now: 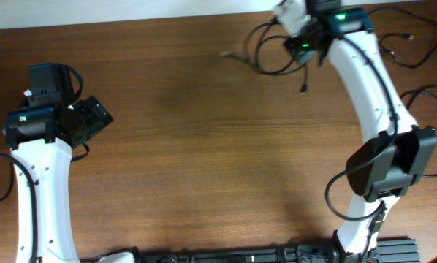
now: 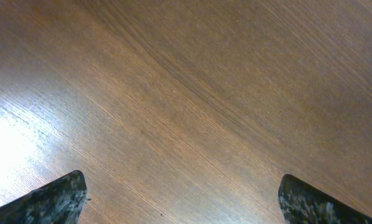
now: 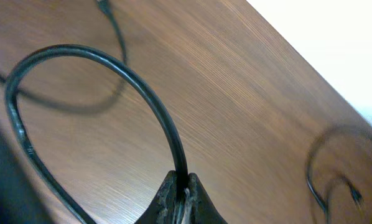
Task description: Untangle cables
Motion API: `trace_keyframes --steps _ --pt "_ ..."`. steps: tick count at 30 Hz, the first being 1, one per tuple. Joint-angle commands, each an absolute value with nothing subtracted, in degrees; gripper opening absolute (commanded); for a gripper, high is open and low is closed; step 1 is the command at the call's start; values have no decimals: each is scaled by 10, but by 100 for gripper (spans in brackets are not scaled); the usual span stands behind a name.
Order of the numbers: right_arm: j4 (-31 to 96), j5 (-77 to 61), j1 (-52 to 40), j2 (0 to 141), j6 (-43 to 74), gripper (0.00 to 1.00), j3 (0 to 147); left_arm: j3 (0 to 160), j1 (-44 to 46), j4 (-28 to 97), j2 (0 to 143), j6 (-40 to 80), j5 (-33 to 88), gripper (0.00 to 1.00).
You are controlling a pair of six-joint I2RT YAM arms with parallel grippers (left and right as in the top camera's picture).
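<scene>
My right gripper (image 1: 304,45) is at the far edge of the table, shut on a thin black cable (image 1: 255,55) that loops out to its left, with a plug end hanging below. In the right wrist view the fingers (image 3: 181,186) pinch this cable (image 3: 80,53), which arcs up in a wide loop above the wood. A second cable (image 1: 412,36) lies in a loose loop at the far right corner and shows blurred in the right wrist view (image 3: 316,177). A third cable (image 1: 432,89) curves by the right edge. My left gripper (image 1: 94,117) (image 2: 185,196) is open and empty over bare wood at the left.
The wooden table (image 1: 204,146) ends at a white surface along the far edge (image 3: 335,50). A blurred cable end sticks out left of the held loop. The right arm's white link (image 1: 372,80) spans the right side. Thicker black arm wires hang by both bases.
</scene>
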State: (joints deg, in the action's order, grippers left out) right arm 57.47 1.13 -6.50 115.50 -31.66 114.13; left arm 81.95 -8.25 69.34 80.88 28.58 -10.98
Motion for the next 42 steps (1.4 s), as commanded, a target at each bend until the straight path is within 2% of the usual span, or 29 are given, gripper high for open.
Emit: trace_keyframes --steps 1,4,12,13,14,15,16,24,31,33,35,38,42 --pt "576 -45 -13 1152 -310 4 1146 816 -83 692 797 293 -114 99" --pt "546 -114 19 1162 -312 4 1145 816 -83 693 797 293 -114 99" --pt "447 -68 38 1296 -312 4 1145 816 -83 693 797 293 -114 99" --pt "438 -69 43 1308 -310 14 1145 816 -83 693 797 293 -114 99" --pt "434 -75 53 1322 -310 59 1145 816 -83 692 797 293 -114 99" --pt "437 -77 57 1325 -310 92 1145 816 -83 693 797 293 -114 99" --pt "440 -80 57 1324 -309 99 1146 816 -83 693 797 293 -114 99" --pt "522 -127 56 1177 -185 99 1155 816 -83 693 797 293 -114 99" --pt "781 -149 69 941 -157 99 1145 816 -83 693 797 293 -114 99" --pt "813 -151 69 874 -157 99 1126 816 -83 693 797 293 -114 99" --pt "812 -150 69 792 -155 99 1073 816 -83 693 797 293 -114 99" --pt "762 -150 69 630 -137 99 915 816 -83 693 797 293 -114 99" --pt "578 -150 69 401 -99 99 634 816 -83 693 797 293 -114 99"
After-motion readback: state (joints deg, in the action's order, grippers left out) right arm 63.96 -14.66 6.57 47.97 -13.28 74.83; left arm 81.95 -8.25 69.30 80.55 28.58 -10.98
